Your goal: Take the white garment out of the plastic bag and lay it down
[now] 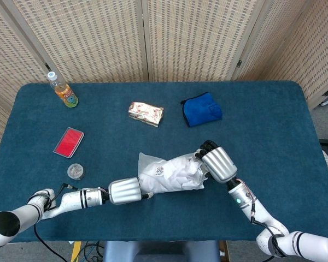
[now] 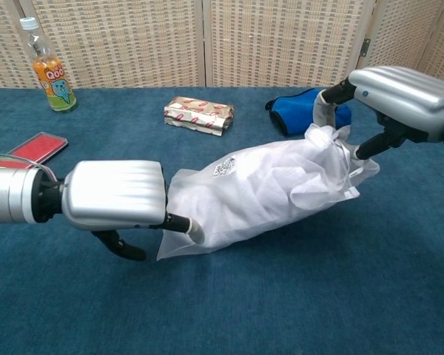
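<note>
Our left hand point(image 2: 115, 196) sits low at the near-left corner of the plastic bag point(image 2: 263, 185), one finger touching it; we cannot tell whether it grips. The white garment point(image 1: 180, 170) is inside the bag, mid-tabletop point(image 1: 273, 125). Our right hand point(image 2: 403, 92) pinches the bag's bunched right end.

The head view looks steeply down from high above the whole blue counter point(image 1: 273, 142). The chest view sits low and close, facing forward; both share the bag point(image 1: 172, 173) point(image 2: 266, 188).
</note>
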